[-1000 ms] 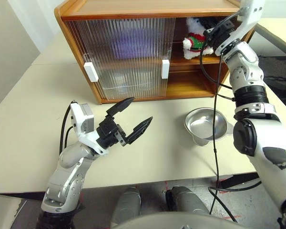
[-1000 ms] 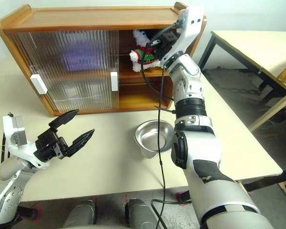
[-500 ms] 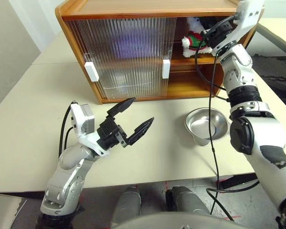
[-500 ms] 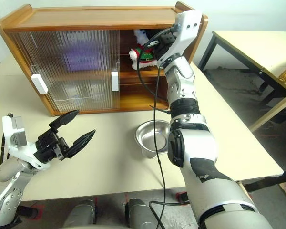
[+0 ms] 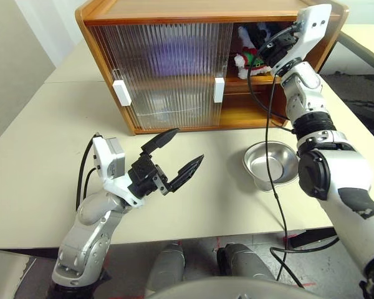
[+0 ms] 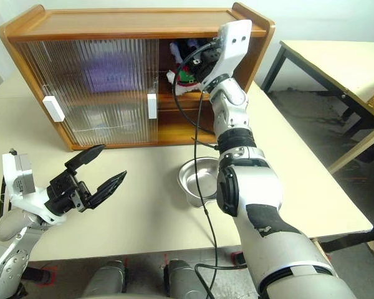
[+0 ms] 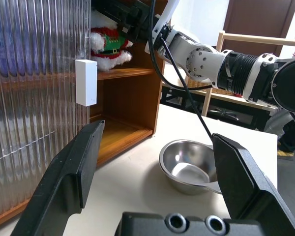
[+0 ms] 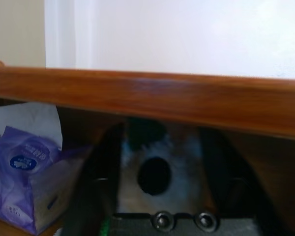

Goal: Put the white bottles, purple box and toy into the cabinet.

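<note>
Toy (image 5: pixel 246 60) on cabinet (image 5: pixel 174 12) shelf, between right gripper's (image 8: pixel 160 167) parted fingers.

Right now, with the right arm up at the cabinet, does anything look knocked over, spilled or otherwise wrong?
Nothing stands out. The toy sits on the cabinet's inner shelf, with the right gripper at it. The purple box rests beside it, behind the ribbed door. The steel bowl sits upright on the table. Nothing is spilled.
</note>
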